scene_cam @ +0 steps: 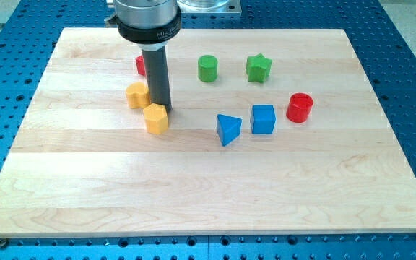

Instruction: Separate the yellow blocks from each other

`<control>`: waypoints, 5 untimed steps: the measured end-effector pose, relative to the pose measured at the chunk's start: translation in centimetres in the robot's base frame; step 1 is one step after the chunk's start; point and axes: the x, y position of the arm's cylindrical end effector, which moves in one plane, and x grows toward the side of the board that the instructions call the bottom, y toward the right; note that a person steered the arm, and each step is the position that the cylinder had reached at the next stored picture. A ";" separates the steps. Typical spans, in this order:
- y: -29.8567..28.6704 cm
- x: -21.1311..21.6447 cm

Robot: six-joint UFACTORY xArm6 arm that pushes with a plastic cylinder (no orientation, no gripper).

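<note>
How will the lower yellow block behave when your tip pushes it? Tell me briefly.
The lower yellow block looks squat with flat faces, so it will probably slide on the wooden board rather than roll or tip. My tip sits at its upper right edge, off centre, so it may also twist, away from the upper yellow block.

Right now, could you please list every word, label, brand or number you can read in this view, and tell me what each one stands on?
"MULTI..." or similar: pale lettering on the black collar above the rod, too small and blurred to read with confidence.
No other text: the wooden board, the yellow blocks beside my tip, and the other blocks carry no markings.
</note>
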 end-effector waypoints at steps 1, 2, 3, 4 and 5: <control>-1.6 0.0; -3.9 0.0; -1.4 1.5; 2.5 2.2; 2.8 0.4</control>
